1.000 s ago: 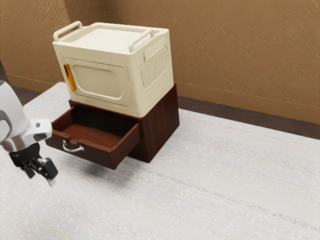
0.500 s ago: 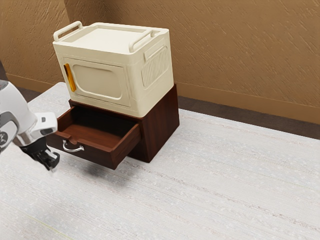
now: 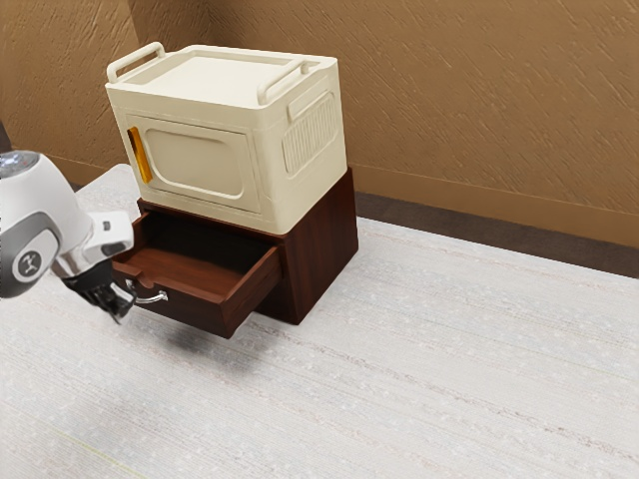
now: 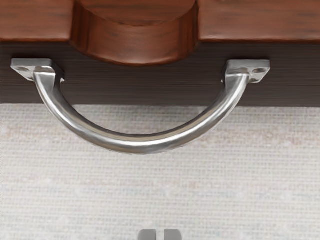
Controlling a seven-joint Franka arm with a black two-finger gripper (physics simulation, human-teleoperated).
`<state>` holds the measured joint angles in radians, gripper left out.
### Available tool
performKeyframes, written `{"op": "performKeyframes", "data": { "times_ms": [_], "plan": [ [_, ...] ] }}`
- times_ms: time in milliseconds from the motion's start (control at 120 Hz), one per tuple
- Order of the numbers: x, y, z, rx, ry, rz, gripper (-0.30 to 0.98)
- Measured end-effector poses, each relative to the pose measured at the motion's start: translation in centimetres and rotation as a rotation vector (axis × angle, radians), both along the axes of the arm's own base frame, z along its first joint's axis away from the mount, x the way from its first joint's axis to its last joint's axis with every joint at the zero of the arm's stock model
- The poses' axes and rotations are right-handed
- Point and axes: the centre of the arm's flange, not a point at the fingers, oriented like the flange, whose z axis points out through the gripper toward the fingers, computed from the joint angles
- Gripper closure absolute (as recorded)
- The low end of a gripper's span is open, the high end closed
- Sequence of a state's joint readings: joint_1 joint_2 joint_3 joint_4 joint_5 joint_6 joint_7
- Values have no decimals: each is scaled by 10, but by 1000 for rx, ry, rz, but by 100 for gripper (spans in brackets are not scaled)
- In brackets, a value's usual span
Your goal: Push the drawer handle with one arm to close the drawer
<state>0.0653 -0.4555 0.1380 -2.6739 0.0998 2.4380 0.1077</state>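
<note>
Status: the drawer (image 3: 190, 304) stands well out of the dark wood cabinet (image 3: 324, 249), with much of its interior exposed. The closing stroke is not done. The gripper (image 3: 120, 313) is at the front of the drawer, near the metal handle (image 4: 145, 143), so the approach appears well advanced.

Remaining work: bring the gripper against the handle or the drawer front, then push toward the cabinet until the front panel meets the cabinet face. This push should be kept in line with the drawer's travel; an off-center load could make the drawer bind, and contact that is too low could slip beneath the panel.

Location of workpiece: the handle is fixed to the outer face of the drawer front, below the scooped notch in its upper edge. The cabinet rests on the table (image 3: 449, 349) and carries a cream box (image 3: 200, 160).

Tool condition: the fingers (image 4: 173, 235) are drawn in close to each other, with a narrow gap at the tips, and grasp nothing. The wrist view shows them apart from the handle. In the exterior view the dark gripper overlaps the drawer corner, so the exact clearance is probably small but cannot be confirmed.
</note>
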Motion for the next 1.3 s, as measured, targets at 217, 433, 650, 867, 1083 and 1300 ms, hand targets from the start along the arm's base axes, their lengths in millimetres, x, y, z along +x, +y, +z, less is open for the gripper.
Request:
{"op": "performKeyframes", "data": {
  "times_ms": [217, 433, 650, 867, 1083, 1300],
  "plan": [
    [13, 2, -1, 6, -7, 0, 78],
    [28, -2, -4, 10, -4, -11, 79],
    [45, 0, -5, 17, -9, -11, 79],
    [70, 4, -4, 27, -19, -9, 79],
    [90, 1, -6, 31, -35, -16, 79],
    [98, 1, -9, 36, -76, -17, 79]
  ]
}}
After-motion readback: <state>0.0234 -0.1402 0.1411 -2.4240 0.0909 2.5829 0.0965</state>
